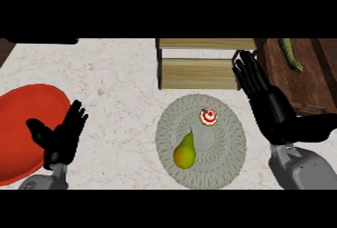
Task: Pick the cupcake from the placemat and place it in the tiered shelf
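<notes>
At the lower edge of the frame, the left hand (60, 133) rests at lower left with fingers straight and spread, holding nothing, beside a red plate (20, 133). The right hand (266, 100) stands at right of centre, fingers straight and released, reaching up the frame. Between them lies the round grey placemat (223, 164), bearing a green pear (185, 151) and, further up, the cupcake (208, 116), apart from the pear. The cupcake is likely light and soft on top; taking it by its sides seems safest. Bare counter separates the mat from the wooden tiered shelf (197, 73) at upper centre; a green vegetable (290, 55) lies at upper right.
</notes>
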